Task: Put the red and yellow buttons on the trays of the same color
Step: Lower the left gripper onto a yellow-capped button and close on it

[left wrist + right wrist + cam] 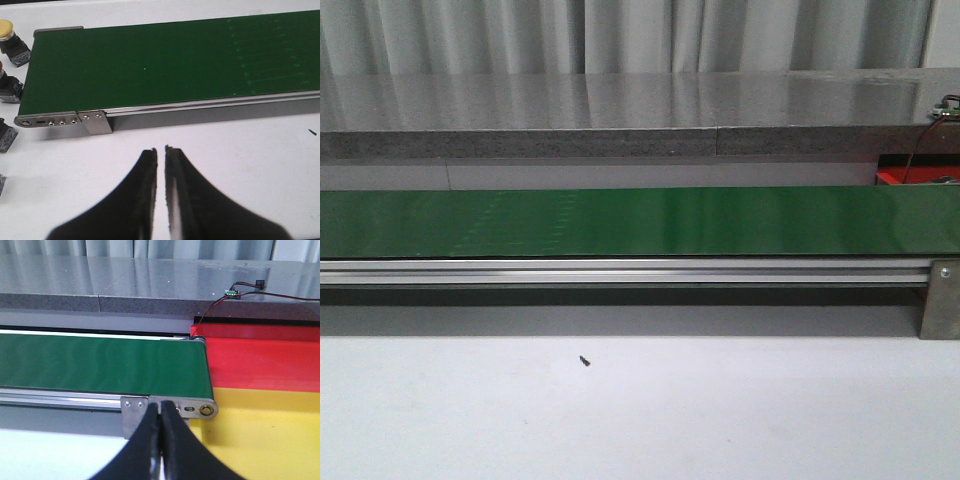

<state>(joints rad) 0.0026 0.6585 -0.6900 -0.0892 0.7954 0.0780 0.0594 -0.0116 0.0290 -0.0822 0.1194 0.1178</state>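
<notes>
Beside the long green belt's [165, 65] end, the small, rigid yellow-capped button [7, 31] looks light, best pinched across its grey body by the nearly closed, empty left gripper [161, 150].

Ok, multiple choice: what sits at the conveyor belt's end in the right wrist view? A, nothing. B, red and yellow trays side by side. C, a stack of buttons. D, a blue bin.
B: the red tray and the yellow tray lie side by side against the end of the green belt.
</notes>
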